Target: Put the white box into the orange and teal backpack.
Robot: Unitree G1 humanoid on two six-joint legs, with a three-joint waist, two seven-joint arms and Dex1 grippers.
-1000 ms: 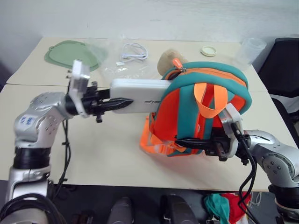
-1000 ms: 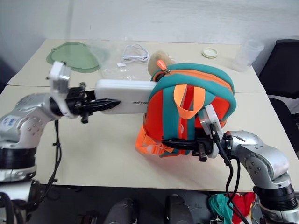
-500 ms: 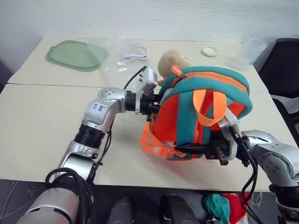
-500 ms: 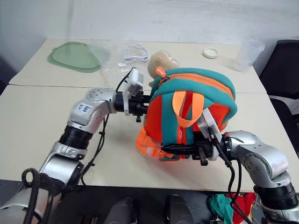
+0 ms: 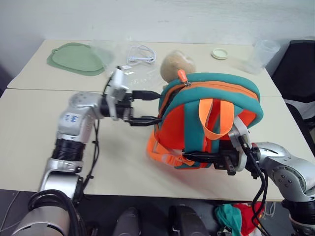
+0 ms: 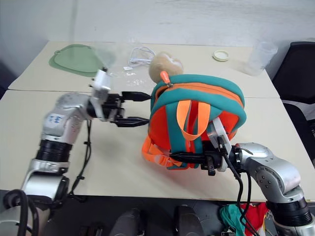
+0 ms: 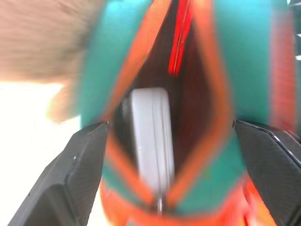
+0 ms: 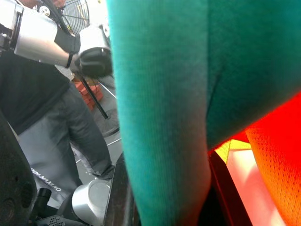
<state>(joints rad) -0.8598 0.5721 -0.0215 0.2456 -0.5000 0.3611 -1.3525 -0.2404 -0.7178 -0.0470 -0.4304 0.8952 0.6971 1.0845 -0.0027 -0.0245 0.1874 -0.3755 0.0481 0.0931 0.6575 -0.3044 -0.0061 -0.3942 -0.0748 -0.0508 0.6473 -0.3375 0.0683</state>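
The left hand (image 5: 147, 105) gapes wide and empty at the orange and teal backpack (image 5: 209, 123); the white box (image 7: 151, 136) sits inside. Back straight out while the right hand (image 5: 206, 158) pinches the bag's bottom edge.

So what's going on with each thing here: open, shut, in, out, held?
Backpack: upright on the table, its side opening unzipped.
White box: inside the backpack, released.
Left tool: open, empty, just outside the opening.
Right tool: shut on the backpack's teal trim.
Plush toy: behind the backpack.
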